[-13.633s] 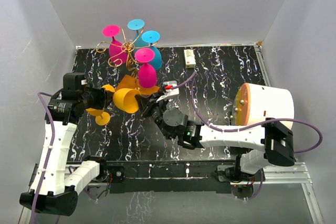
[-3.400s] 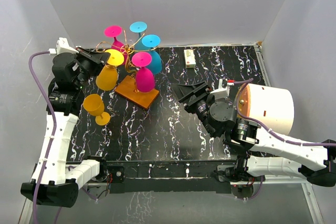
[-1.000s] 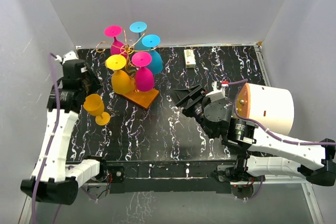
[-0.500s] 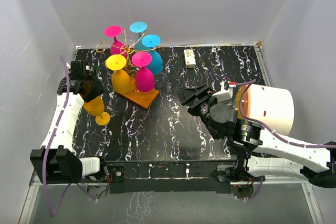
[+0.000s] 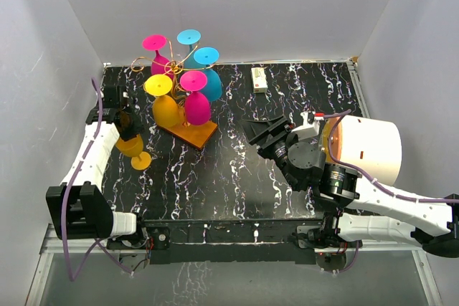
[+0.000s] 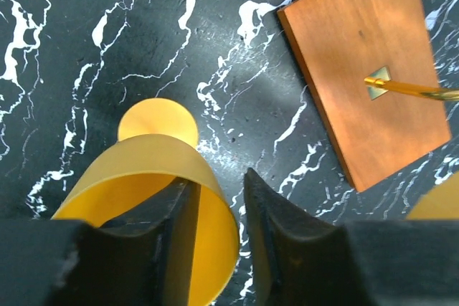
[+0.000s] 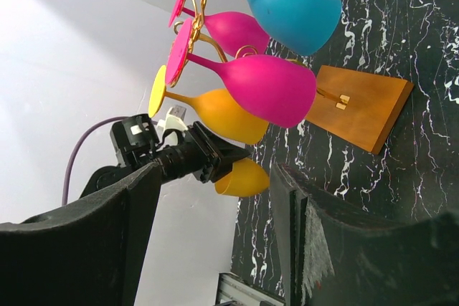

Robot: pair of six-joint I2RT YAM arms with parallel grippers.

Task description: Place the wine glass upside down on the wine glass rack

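Note:
A yellow wine glass (image 5: 132,147) stands upright on its foot at the table's left. My left gripper (image 5: 127,125) is right above it, closing. In the left wrist view one finger (image 6: 172,249) is inside the bowl (image 6: 154,155) and the other finger (image 6: 287,249) is outside, with the rim wall between them; a sliver of table shows beside the outer finger. The wine glass rack (image 5: 172,69) stands on its orange-brown base (image 5: 195,134), also seen from the left wrist (image 6: 366,69). My right gripper (image 5: 258,131) is open and empty at mid-table, facing the rack.
Several glasses hang upside down on the rack: a yellow one (image 5: 166,109), a pink one (image 5: 199,105) and a blue one (image 5: 210,82) among them. A white drum (image 5: 366,150) sits at the right. A small cream box (image 5: 259,79) lies at the back. Grey walls enclose the table.
My left gripper has come forward and down from beside the rack onto the standing yellow glass, and its fingers now straddle the rim. The right arm shifted well to the right.

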